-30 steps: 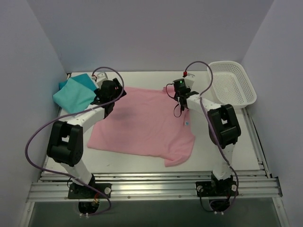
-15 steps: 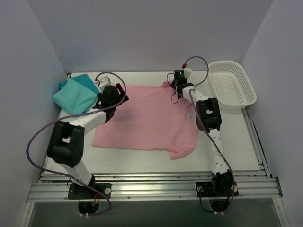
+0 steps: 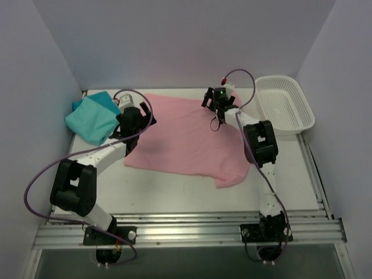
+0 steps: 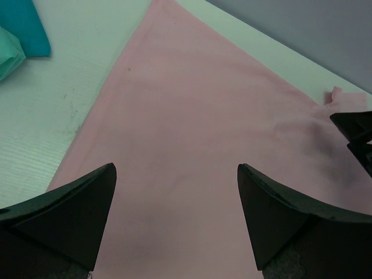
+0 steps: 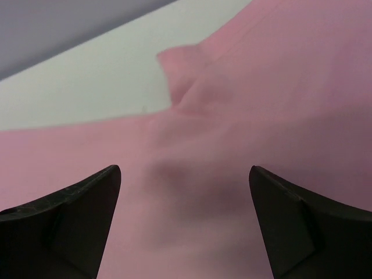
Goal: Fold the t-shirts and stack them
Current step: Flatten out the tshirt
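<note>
The light pink t-shirt (image 3: 186, 139) lies spread across the middle of the table, reaching the back edge. A folded teal t-shirt (image 3: 92, 117) sits at the back left. My left gripper (image 3: 132, 116) hovers over the pink shirt's left edge, open, with only pink cloth (image 4: 192, 133) below its spread fingers. At the shirt's far right corner my right gripper (image 3: 218, 103) is open too, over a small crumpled fold of pink cloth (image 5: 192, 93). Neither holds anything.
A white mesh basket (image 3: 286, 103) stands at the back right. The back wall rises just behind the shirt's far edge. Bare white table (image 3: 174, 195) lies in front of the shirt, toward the arm bases.
The right gripper carried the pink shirt's corner toward the back and has opened, letting it go. The shirt has shifted back. The left gripper stayed open and moved slightly toward the front.
</note>
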Controlling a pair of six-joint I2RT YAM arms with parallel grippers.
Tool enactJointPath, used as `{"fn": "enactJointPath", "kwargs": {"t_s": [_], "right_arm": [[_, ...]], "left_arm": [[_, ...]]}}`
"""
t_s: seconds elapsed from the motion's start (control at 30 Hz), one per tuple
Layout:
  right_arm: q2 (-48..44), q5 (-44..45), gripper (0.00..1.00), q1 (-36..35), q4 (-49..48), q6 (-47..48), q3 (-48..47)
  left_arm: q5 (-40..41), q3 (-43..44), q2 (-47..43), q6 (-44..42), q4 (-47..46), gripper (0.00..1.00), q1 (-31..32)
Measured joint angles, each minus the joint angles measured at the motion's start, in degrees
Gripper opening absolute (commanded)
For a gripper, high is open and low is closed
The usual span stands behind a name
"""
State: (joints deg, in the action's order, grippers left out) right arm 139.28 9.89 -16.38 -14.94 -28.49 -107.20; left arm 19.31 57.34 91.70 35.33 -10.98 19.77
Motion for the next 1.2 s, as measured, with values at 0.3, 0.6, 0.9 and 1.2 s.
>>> {"fn": "enactJointPath", "kwargs": {"t_s": [0.3, 0.6, 0.9, 1.2], "right_arm": [[-24.0, 2.1, 0.84, -12.8, -7.5, -1.7, 28.2], [-35.0, 10.9, 0.84, -16.2, -1.0, -7.2, 49.6], [-63.9, 17.6, 0.86, -27.4, 9.8, -15.2, 60.7], [-65.8, 19.7, 0.86, -26.0, 19.5, -17.4, 61.0]], "left_arm": [[1.0, -1.9, -5.6, 0.3, -0.9, 0.94, 2.2], [7.9, -4.8, -9.1, 3.1, 2.6, 0.94, 4.7], [12.8, -13.2, -11.6, 8.5, 4.0, 0.94, 6.5], [14.4, -13.5, -11.4, 9.8, 3.8, 0.94, 8.3]]}}
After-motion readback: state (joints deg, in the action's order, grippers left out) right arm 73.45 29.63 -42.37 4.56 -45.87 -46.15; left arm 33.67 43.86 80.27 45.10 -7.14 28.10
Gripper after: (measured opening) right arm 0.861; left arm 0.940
